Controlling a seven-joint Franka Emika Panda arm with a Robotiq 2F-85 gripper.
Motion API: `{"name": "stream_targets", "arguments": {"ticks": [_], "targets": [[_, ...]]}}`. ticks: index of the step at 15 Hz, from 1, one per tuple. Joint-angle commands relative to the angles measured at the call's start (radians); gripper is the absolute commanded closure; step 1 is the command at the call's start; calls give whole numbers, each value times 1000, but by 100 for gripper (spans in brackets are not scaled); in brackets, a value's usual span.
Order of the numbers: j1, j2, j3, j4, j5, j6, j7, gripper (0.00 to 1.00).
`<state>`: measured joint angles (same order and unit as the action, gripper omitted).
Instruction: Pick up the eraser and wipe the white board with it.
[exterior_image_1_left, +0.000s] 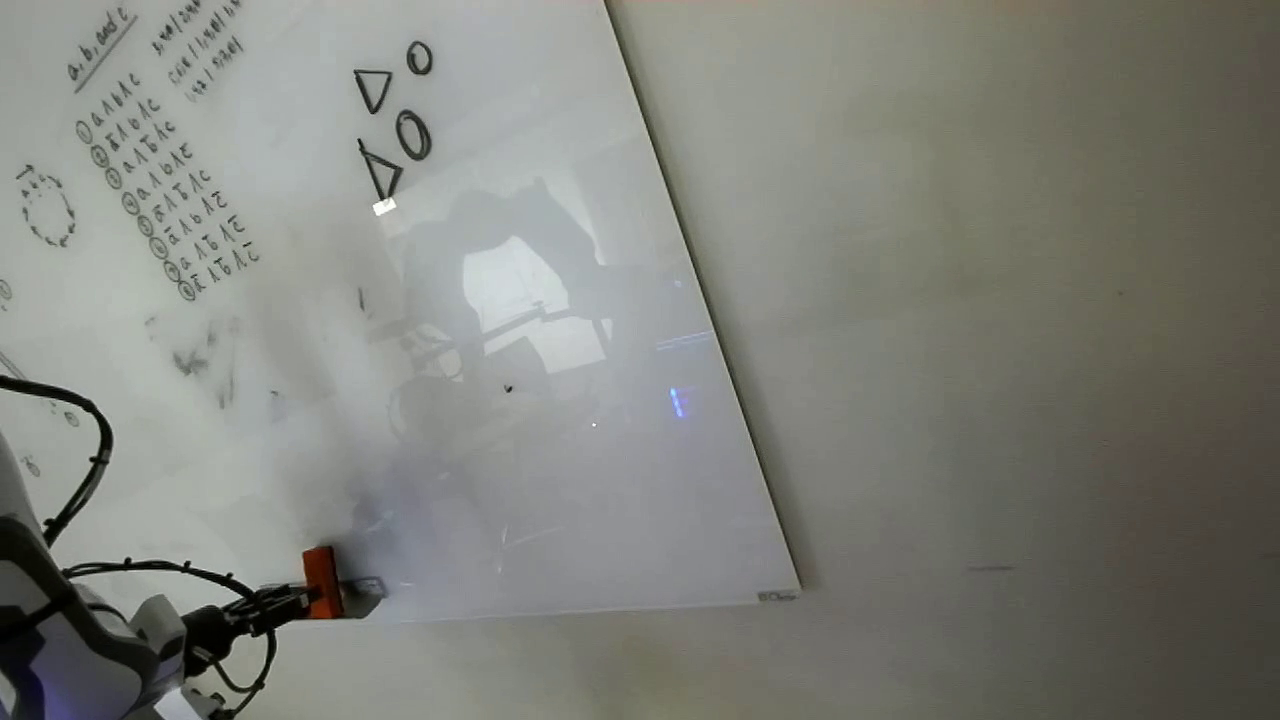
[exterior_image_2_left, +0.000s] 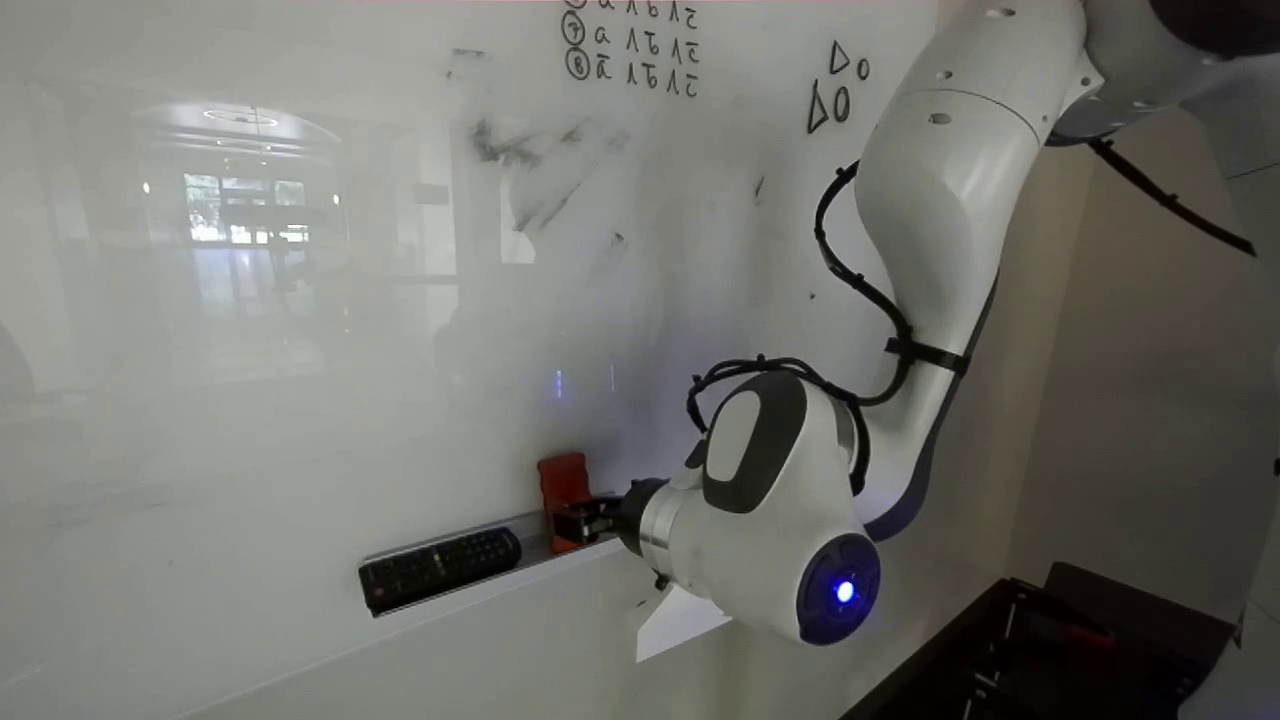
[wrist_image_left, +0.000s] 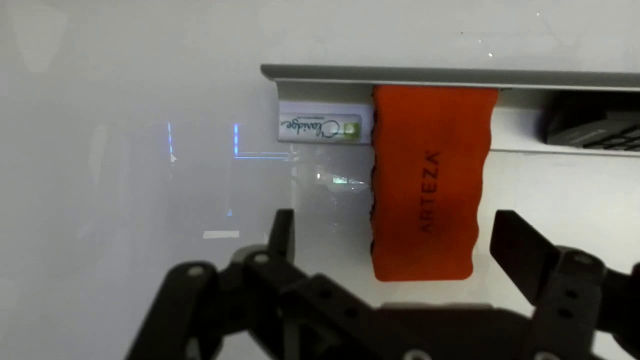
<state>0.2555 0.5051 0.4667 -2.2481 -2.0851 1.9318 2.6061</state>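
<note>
the eraser (wrist_image_left: 430, 130) stands on end in the tray (wrist_image_left: 400, 74), long axis upright, lettered face toward the gripper (wrist_image_left: 394, 216), foot hidden by the tray's lip. the jaws are spread wide, gaps showing either side of the eraser. the remote (wrist_image_left: 600, 131) along the tray is cut off in the wrist view.

Plain off-white wall (exterior_image_1_left: 950, 300), dimly lit, dark furniture (exterior_image_2_left: 1100, 675)

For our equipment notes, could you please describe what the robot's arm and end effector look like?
The arm is white and rounded, with dark grey trim and a blue light on a round cap. Black cabling is strapped along it. The end effector is black, with angular, jointed fingers.
</note>
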Motion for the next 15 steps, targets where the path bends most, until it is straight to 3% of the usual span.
{"name": "stream_targets", "arguments": {"ticks": [1,15], "targets": [[17,9,-37,21,31,37,-19,0],[17,16,-64,95,29,137,-106,0]]}}
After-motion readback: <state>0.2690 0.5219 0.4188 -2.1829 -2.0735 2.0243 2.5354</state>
